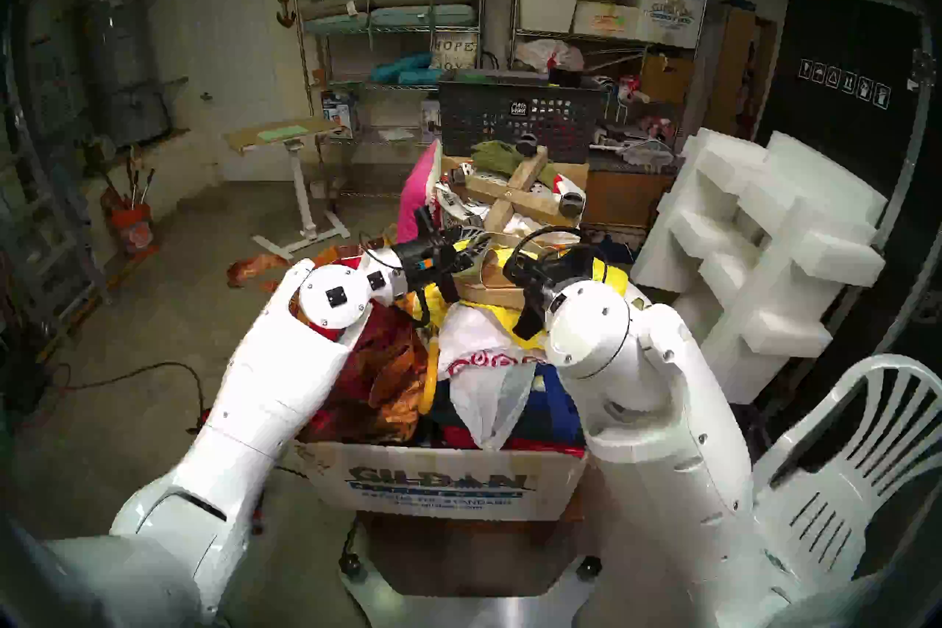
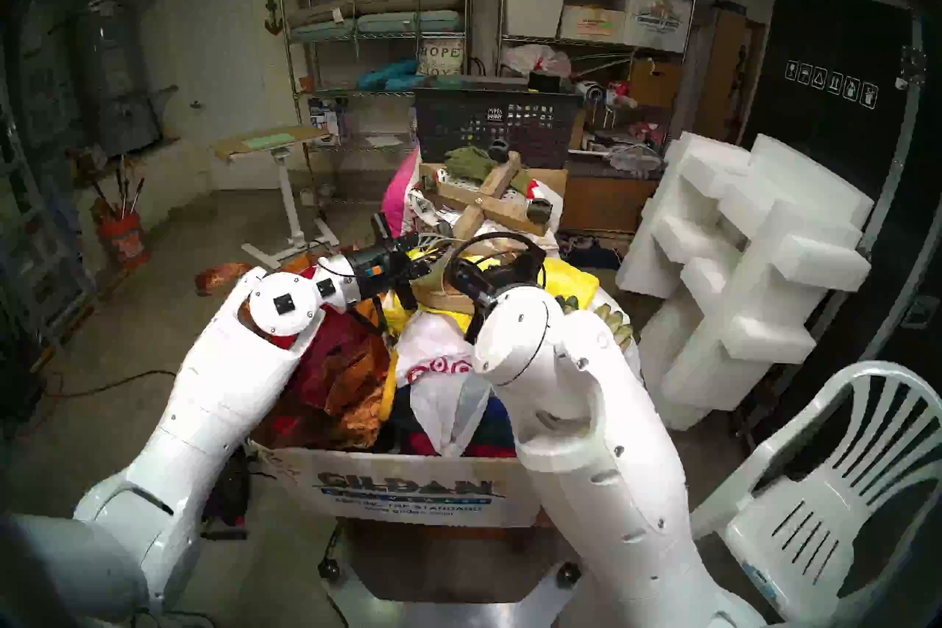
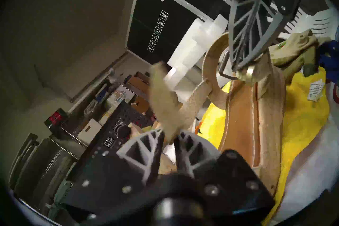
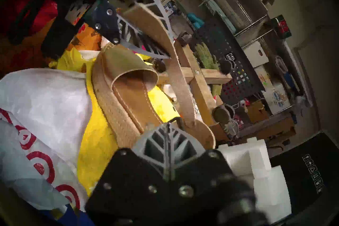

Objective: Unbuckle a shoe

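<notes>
The tan espadrille wedge sandal [image 4: 128,102] sat upright on its sole just ahead of and below the right gripper [image 4: 167,128], its heel end at that hand's fingertips and its toe band pointing away toward the left gripper [image 3: 168,137]. The right hand's fingers were pressed fully together, pinched on the small brass-and-wire buckle [image 3: 248,73] at the heel. From there the thin tan ankle strap [image 4: 179,82] ran up to the left hand and passed between its latticed grey fingers [image 3: 145,146], which stood only narrowly apart. The strap's free tail beyond them was blurred, and I could not tell whether they gripped it or merely flanked it.

The sole was coiled jute rope, coarse and ribbed. The insole was smooth leather with a stitched rim, and the toe band a curved loop of matte fabric.

Under both hands the sandal rested on a rumpled yellow cloth [image 4: 95,137], with a crinkled white plastic bag printed with red rings [image 4: 45,100] on the near side of the right hand. All of it was heaped in a printed cardboard box [image 1: 438,479]. Beyond the left hand's fingertips lay a crossed pair of rough wooden bars [image 4: 200,80], close behind the strap. A pale olive work glove [image 3: 293,49] lay beside the right hand, on its outer side. Air above the hands was open.
</notes>
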Controlling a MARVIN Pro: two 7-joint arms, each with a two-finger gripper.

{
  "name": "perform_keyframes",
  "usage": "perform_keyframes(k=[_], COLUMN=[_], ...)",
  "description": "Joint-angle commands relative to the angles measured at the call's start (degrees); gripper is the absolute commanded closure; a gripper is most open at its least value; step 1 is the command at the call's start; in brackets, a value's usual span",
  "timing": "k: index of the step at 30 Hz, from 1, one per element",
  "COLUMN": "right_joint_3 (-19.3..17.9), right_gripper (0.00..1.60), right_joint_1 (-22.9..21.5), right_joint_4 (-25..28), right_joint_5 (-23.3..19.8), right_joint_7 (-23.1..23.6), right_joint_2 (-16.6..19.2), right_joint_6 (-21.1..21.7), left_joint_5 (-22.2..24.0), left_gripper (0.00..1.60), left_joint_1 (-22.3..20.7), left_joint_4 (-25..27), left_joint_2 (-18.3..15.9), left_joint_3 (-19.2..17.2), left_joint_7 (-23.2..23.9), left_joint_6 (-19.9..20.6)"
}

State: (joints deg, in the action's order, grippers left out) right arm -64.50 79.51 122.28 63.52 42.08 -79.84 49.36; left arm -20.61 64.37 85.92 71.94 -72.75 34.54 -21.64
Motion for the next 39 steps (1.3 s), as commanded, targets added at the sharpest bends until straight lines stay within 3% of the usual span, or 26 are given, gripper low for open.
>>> perform_keyframes(k=[1,5,12,23,25,32,33,34,35,37,39], right_joint_3=[-0.2,-0.2,-0.2,-0.2,-0.2,0.1,0.1,0.1,0.2,0.1,0.1], right_gripper=[1.60,1.60,1.60,1.60,1.60,1.60,1.56,1.31,0.90,0.91,0.90], right_joint_1=[-2.1,-2.7,-4.9,-5.8,-5.8,-6.0,-6.0,-6.0,-6.0,-5.9,-5.7], right_joint_4=[0.3,-0.4,-3.4,-4.7,-4.5,-4.6,-4.6,-4.6,-4.7,-4.5,-3.9], right_joint_5=[-0.2,-0.3,-0.8,-1.4,-1.5,-1.5,-1.4,-1.4,-1.4,-1.3,-1.2], right_joint_7=[-0.3,-0.2,0.1,-0.2,-0.2,0.0,0.0,0.0,0.0,0.0,0.1], right_joint_2=[-1.1,-1.4,-2.1,-2.2,-2.2,-2.0,-2.0,-2.0,-1.9,-1.8,-1.7], right_joint_6=[-0.4,-0.6,-1.4,-2.0,-2.1,-1.9,-1.8,-1.8,-1.7,-1.7,-1.7], left_joint_5=[2.5,3.1,4.8,8.4,8.9,10.8,10.8,10.7,10.7,10.5,10.1], left_gripper=[0.72,0.69,0.43,0.41,0.23,0.35,0.34,0.34,0.34,0.43,0.41], left_joint_1=[0.0,0.9,5.2,11.3,12.5,15.0,15.1,15.2,15.3,15.5,15.7], left_joint_4=[3.4,4.6,10.4,19.4,21.1,25.6,25.9,26.1,26.1,26.0,26.1], left_joint_2=[-0.4,-0.4,-1.1,-4.7,-4.9,-4.1,-4.0,-4.0,-4.0,-4.1,-4.0], left_joint_3=[-0.7,-1.1,-3.6,-9.9,-10.4,-10.6,-10.6,-10.7,-10.7,-10.7,-10.8], left_joint_7=[1.3,1.5,1.0,1.1,1.5,1.7,1.6,1.6,1.5,1.3,1.0], left_joint_6=[-0.8,-0.2,1.6,2.3,3.3,6.3,6.6,6.9,7.1,7.2,7.6])
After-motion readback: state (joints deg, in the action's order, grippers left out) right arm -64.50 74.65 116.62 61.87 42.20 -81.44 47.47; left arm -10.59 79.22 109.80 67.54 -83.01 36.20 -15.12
